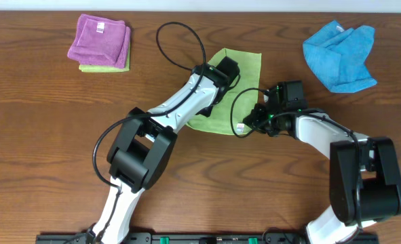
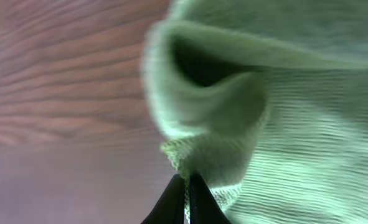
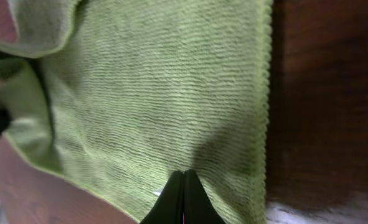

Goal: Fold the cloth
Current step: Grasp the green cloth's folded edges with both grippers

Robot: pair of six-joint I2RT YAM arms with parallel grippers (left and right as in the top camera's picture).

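Overhead: the cloth (image 1: 244, 68) lies on the table (image 1: 44, 149) mid-top, between the purple cloth (image 1: 100, 39) and the blue cloth (image 1: 339, 54) and well apart from both. The left gripper (image 1: 219, 80) is over its left part. The right gripper (image 1: 252, 119) is at its near corner, beside a small white tag (image 1: 240, 127). The arms cover much of the cloth, so its outline is only partly readable.

Left wrist: gripper (image 2: 187, 182) clenched on a bunched hem of the cloth (image 2: 308, 137), and a fold curls over above it. The picture is blurred; how much fabric sits in the pinch is unclear.

Right wrist: gripper (image 3: 184, 177) closed, its tips meeting on the cloth (image 3: 159, 93) near the lower edge, apparently pinching it. The bite itself is hidden behind the fingers.

Risks: either pinch looks shallow, so a corner could slip during the carry-over and drop crooked. If the two grippers travel unevenly, the fold will skew. The left side, already curled, may roll under and trap a crease.
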